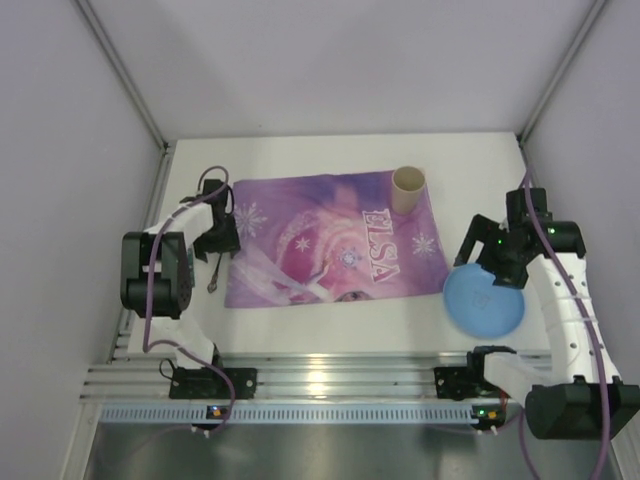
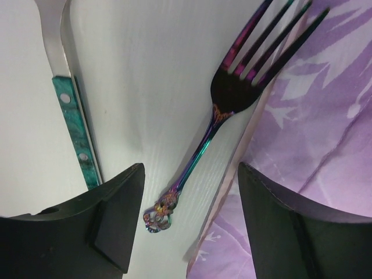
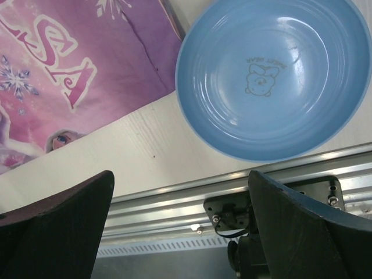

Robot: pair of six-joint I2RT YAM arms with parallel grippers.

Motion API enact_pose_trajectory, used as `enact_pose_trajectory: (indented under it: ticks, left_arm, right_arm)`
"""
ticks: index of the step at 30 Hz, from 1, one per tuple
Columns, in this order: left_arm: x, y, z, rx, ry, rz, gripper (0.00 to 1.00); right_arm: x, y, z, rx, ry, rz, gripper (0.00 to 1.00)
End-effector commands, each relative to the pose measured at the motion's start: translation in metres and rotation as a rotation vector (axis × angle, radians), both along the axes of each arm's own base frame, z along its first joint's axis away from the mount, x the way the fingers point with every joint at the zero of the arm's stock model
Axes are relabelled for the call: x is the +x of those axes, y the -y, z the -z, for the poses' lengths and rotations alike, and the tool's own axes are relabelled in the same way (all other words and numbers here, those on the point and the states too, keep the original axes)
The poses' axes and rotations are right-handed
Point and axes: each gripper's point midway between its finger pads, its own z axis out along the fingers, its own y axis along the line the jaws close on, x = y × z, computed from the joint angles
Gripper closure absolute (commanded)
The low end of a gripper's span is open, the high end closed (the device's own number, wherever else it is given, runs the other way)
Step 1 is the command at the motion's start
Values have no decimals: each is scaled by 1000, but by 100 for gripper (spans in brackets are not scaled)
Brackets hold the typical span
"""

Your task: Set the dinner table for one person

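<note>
On the white dinner table (image 1: 330,315) lies a purple "ELSA" placemat (image 1: 330,240). A beige cup (image 1: 408,188) stands on its far right corner. A blue plate (image 1: 484,301) with a bear print lies right of the mat; it also shows in the right wrist view (image 3: 273,75). My right gripper (image 1: 497,268) hovers over its far edge, open and empty. An iridescent fork (image 2: 224,110) lies on the table just left of the mat edge (image 2: 314,133). A knife with a green handle (image 2: 72,125) lies further left. My left gripper (image 2: 192,221) is open above the fork's handle end.
Metal rails (image 1: 330,380) run along the table's near edge, with the arm bases (image 1: 210,380) bolted on. Grey walls close in the left, right and back sides.
</note>
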Motion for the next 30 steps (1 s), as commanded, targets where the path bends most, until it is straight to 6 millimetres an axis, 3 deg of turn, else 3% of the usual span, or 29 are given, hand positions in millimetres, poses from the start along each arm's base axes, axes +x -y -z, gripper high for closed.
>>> enact_pose_trajectory:
  ticks: [1,3,4,12,22,26,30]
  left_arm:
    - [-6,-6,-13,5,43,4,30]
    - [-9,0,-15,-28,45,-3,30]
    - [-9,-8,-19,-35,61,-36,30]
    - [-2,-8,-27,-46,111,-41,31]
    - [-5,-17,12,-8,19,-83,35]
    - [-1,-19,20,-8,7,-96,42]
    - [-2,-18,35,-13,-29,-93,64]
  right_arm:
    - [9,-7,-13,-6,47,-51,1]
    - [10,-8,-12,-4,43,-53,1]
    - [11,-8,-12,-6,43,-56,1]
    - [16,-12,-8,-7,33,-75,1]
    - [22,-14,-7,-6,27,-90,1]
    - [20,-14,-4,-12,20,-92,1]
    - [18,-14,-3,-13,13,-93,1]
